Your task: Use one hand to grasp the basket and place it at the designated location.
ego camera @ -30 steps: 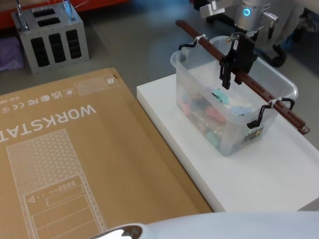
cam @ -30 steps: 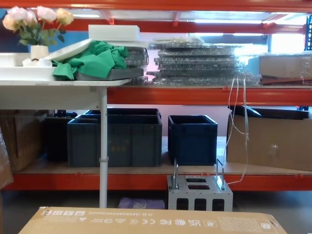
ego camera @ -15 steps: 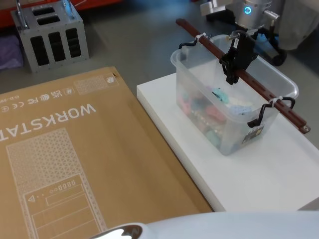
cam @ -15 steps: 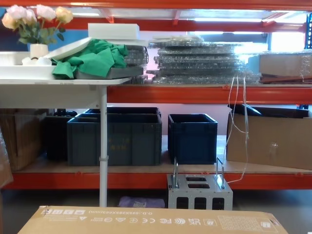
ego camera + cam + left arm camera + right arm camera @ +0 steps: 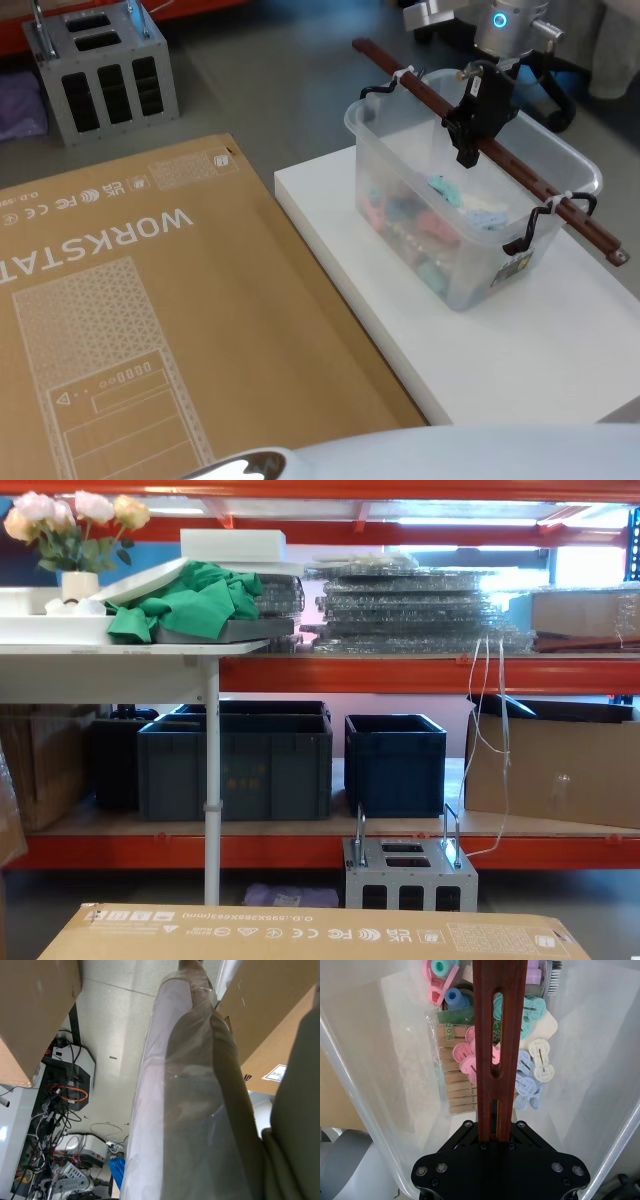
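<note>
Right now the basket [image 5: 470, 275] sits on the white table [image 5: 560, 350], at the right of the head view. A red-brown slotted bar [image 5: 520, 182] lies across its top, tied w/ white ties to the black handle loops [image 5: 529, 233] at both ends. The right gripper [image 5: 466, 152] comes down from above near the bar's middle, jaws closed tight on the bar, nothing else held.

Head view gives the contents as pink & teal blurs thru the wall. Right wrist view looks down along the bar [image 5: 500, 1020] into the basket [image 5: 380, 1055] & sorts them out:
- round clips [image 5: 532, 1072] in pink, pale blue & white
- a clear pack of wooden pegs [image 5: 454, 1087]
- a brush [image 5: 553, 971] at the far end

It also shows the right gripper [image 5: 495, 1127] pinching the bar.

Vs 1 sec ago: the bar's near end & near handle loop sit a bit further right & higher, and the basket's near corner is nudged right w/ them. The gripper is a touch higher.

Just left of the table lies a flat brown carton [image 5: 150, 320]. Beyond it, on the floor, is a grey metal box [image 5: 100, 75] w/ two loop handles. Chest view has that box [image 5: 410, 875] past the carton's edge [image 5: 320, 935], w/ dark blue crates [image 5: 395, 765] on the low shelf behind. Left wrist view shows a plastic-wrapped column [image 5: 185, 1110] btwn cardboard boxes.
</note>
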Robot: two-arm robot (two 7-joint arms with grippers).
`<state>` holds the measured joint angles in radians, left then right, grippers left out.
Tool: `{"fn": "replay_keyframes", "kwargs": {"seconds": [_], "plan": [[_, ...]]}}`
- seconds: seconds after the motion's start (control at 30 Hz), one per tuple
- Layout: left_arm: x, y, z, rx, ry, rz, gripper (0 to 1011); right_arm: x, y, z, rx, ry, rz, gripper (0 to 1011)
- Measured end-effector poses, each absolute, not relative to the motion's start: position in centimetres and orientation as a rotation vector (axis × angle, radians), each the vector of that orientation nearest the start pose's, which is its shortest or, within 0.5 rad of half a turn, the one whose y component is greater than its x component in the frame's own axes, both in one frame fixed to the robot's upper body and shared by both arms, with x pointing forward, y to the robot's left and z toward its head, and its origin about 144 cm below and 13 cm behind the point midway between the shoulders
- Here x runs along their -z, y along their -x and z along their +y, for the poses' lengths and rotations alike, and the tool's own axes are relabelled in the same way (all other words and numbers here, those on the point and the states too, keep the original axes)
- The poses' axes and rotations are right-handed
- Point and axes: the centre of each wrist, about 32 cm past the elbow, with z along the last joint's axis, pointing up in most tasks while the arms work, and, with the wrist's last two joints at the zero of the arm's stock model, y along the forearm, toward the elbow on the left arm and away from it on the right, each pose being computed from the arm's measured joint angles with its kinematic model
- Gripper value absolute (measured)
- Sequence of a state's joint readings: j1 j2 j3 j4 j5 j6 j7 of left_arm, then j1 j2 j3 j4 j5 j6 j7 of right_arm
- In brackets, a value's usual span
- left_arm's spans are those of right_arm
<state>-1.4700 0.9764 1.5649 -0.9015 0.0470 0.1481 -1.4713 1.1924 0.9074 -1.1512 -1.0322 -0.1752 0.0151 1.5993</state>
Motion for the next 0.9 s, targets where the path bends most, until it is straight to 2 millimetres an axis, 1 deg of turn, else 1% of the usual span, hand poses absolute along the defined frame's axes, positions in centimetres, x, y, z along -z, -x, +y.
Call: {"fn": "replay_keyframes", "kwargs": {"seconds": [0.1,0.4,0.63,0.77,0.9], "plan": [[-139.4,-61.6,49.7,-0.176,-1.629,0.169,0,-137.0,-62.2,-43.5,-0.090,1.492,-0.015,0],[-139.4,-61.6,49.7,-0.176,-1.629,0.168,0,-138.4,-61.6,-43.3,-0.074,1.494,-0.051,0],[-139.4,-61.6,49.7,-0.176,-1.629,0.169,0,-140.1,-61.2,-43.2,-0.054,1.483,-0.088,0],[-139.4,-61.6,49.7,-0.176,-1.629,0.169,0,-141.6,-60.9,-43.0,-0.045,1.477,-0.122,0],[-139.4,-61.6,49.7,-0.176,-1.629,0.169,0,-142.4,-60.7,-42.9,-0.040,1.472,-0.138,0]]}}
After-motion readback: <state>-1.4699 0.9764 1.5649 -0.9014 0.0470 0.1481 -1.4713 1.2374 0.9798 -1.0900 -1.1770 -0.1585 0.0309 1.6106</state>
